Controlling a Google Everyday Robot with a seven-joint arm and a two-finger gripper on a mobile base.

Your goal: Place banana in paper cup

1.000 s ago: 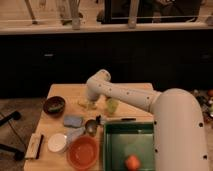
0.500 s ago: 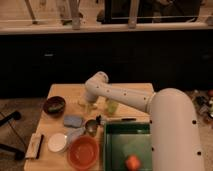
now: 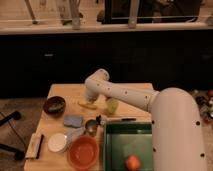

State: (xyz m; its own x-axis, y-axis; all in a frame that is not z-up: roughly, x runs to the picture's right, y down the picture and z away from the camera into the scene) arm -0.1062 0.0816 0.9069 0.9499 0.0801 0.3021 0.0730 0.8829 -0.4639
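The banana (image 3: pixel 88 105) is a small pale-yellow curved piece lying on the wooden table (image 3: pixel 65 92), right of the dark bowl (image 3: pixel 54 106). My gripper (image 3: pixel 90 98) hangs from the white arm's wrist (image 3: pixel 97 80), directly over the banana and very close to it; I cannot tell whether it touches. A pale green cup-like object (image 3: pixel 112 106) stands just right of the banana. A white round cup or bowl (image 3: pixel 57 142) sits near the table's front left.
A blue sponge (image 3: pixel 73 121) and a metal scoop (image 3: pixel 91 126) lie in front of the banana. An orange-red bowl (image 3: pixel 82 151) stands at the front. A green bin (image 3: pixel 115 145) at the front right holds an orange fruit (image 3: pixel 132 162). A brush (image 3: pixel 34 146) lies at the left edge.
The arm's wrist has shifted slightly left toward the banana. The banana and the other objects have not moved.
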